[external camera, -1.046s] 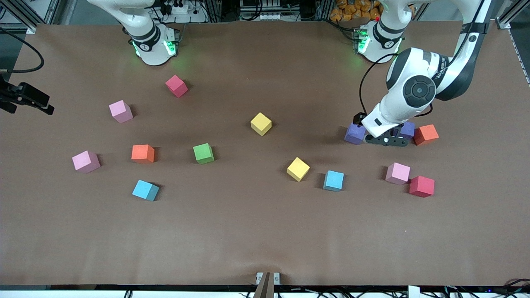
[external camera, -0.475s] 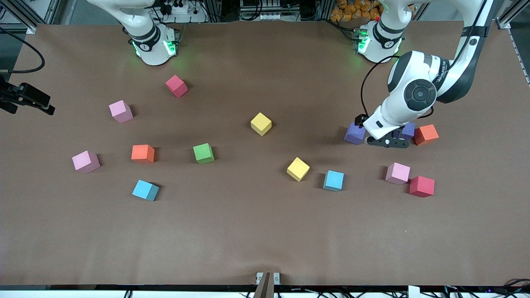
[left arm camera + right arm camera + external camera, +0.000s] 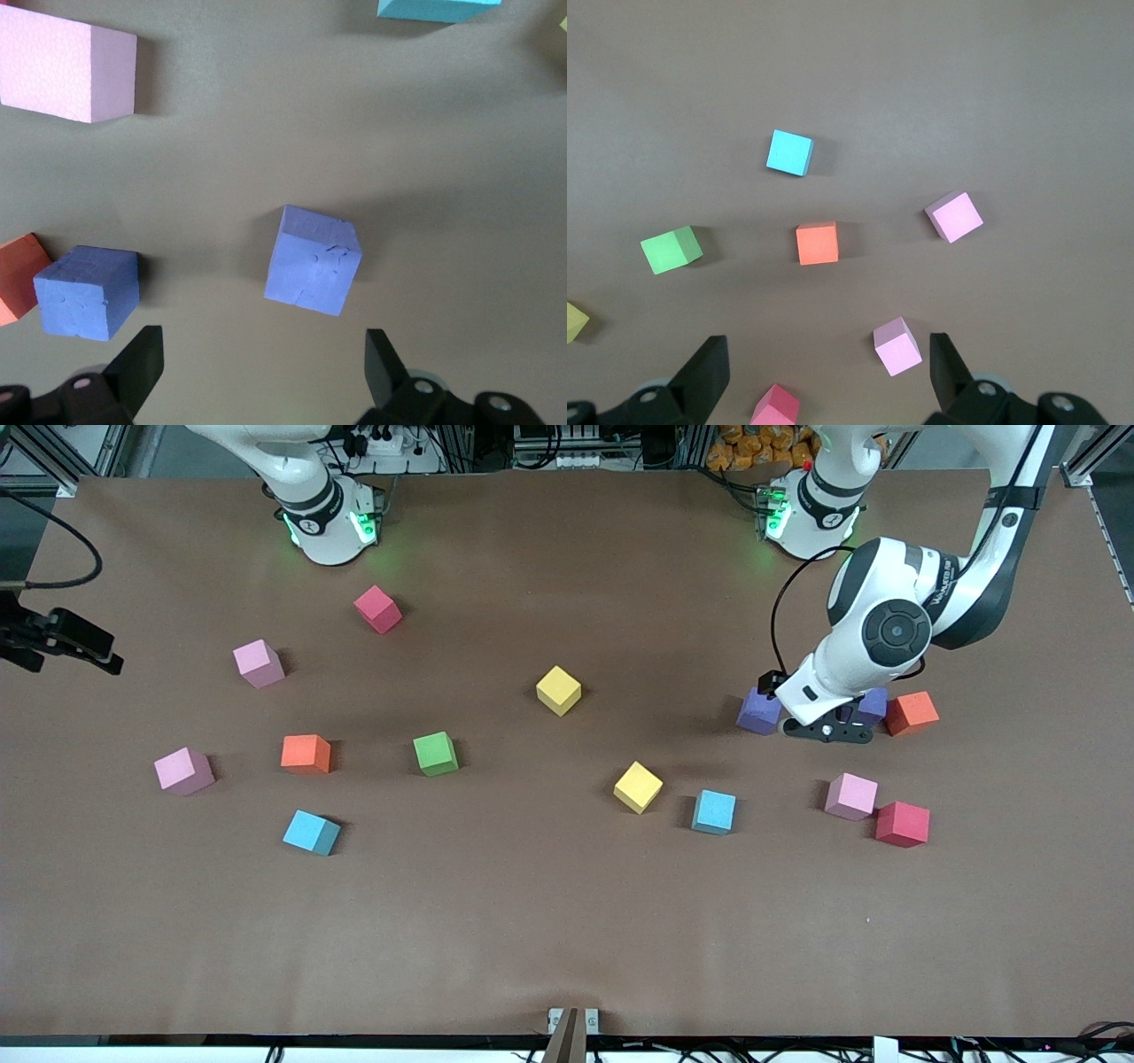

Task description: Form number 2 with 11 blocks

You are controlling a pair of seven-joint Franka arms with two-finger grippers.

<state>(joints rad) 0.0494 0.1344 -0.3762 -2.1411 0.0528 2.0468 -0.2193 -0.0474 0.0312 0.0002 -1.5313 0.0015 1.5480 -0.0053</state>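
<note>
The blocks lie scattered singly on the brown table, and no number 2 is in view. My left gripper [image 3: 828,729] [image 3: 261,363] hangs open well above two purple blocks [image 3: 760,711] [image 3: 873,704]. In the left wrist view one purple block [image 3: 313,261] lies just ahead of the open fingers and the other purple block [image 3: 87,292] sits beside an orange block [image 3: 912,713]. My right gripper [image 3: 824,372] is open and empty, high over the right arm's end, above a red block [image 3: 775,407] and a pink block [image 3: 897,345]. It shows at the left edge of the front view.
Nearer the front camera lie a pink block [image 3: 851,795], a red block [image 3: 902,824], a light blue block [image 3: 714,811] and a yellow block [image 3: 638,786]. Another yellow [image 3: 558,690], green [image 3: 435,753], orange [image 3: 306,753], pink [image 3: 184,771] and light blue [image 3: 311,832] lie toward the right arm's end.
The left arm's wrist has shifted slightly while its gripper stays well above the purple blocks. No block has moved.
</note>
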